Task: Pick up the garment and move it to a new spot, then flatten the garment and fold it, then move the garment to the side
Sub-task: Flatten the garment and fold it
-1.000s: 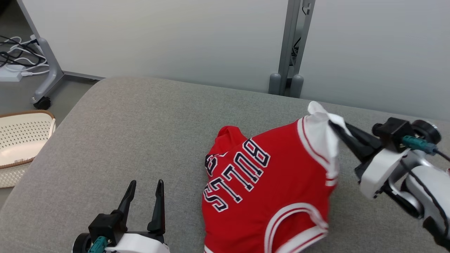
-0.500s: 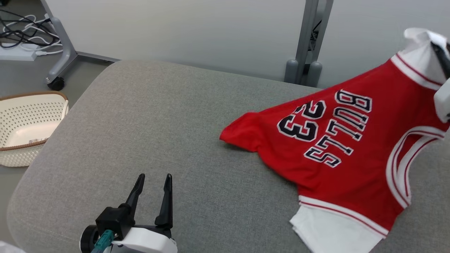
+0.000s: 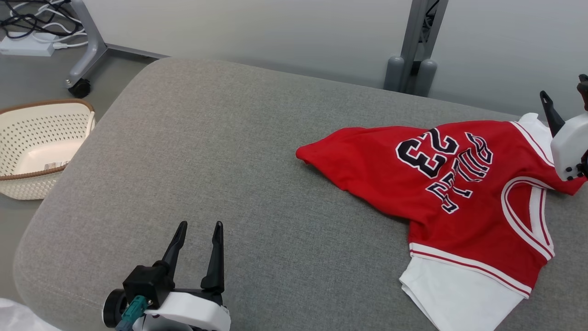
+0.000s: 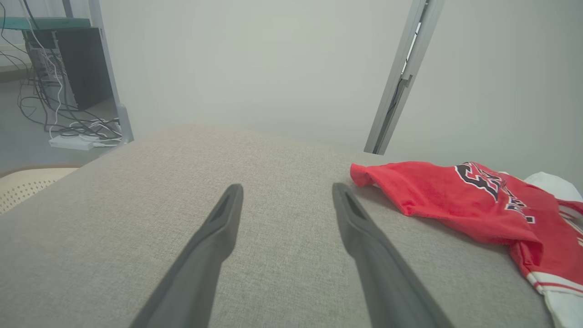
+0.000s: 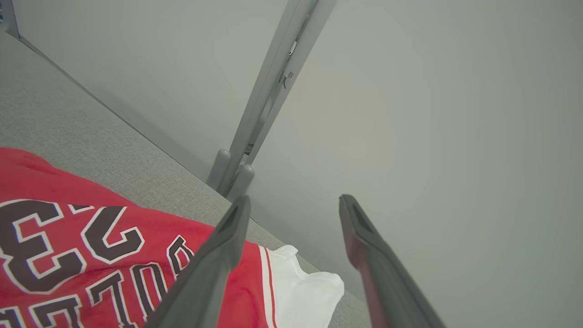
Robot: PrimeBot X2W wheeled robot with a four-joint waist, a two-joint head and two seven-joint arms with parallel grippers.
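Observation:
The garment (image 3: 441, 184) is a red jersey with white trim, the number 23 and dark lettering. It lies spread and rumpled on the right part of the grey cushion (image 3: 220, 161). The left wrist view has the garment (image 4: 478, 200) at its right. My right gripper (image 3: 565, 94) hangs open at the right edge, above the garment's white corner, with nothing between its fingers. In the right wrist view the garment (image 5: 91, 232) lies below the right gripper (image 5: 294, 202). Open and bare, my left gripper (image 3: 198, 227) sits low at the front left, well apart from the garment; its own view shows the spread tips of the left gripper (image 4: 287, 191).
A cream perforated basket (image 3: 41, 147) stands on the floor left of the cushion. A grey partition post (image 3: 415, 41) rises behind the cushion against the pale wall. Cables and a power strip (image 3: 27, 43) lie on the floor at the far left, beside a wheeled stand leg (image 3: 87, 50).
My right gripper, shut on the garment's white corner, swung it up and to the right, then opened and let it drop onto the cushion. The head camera shifted too.

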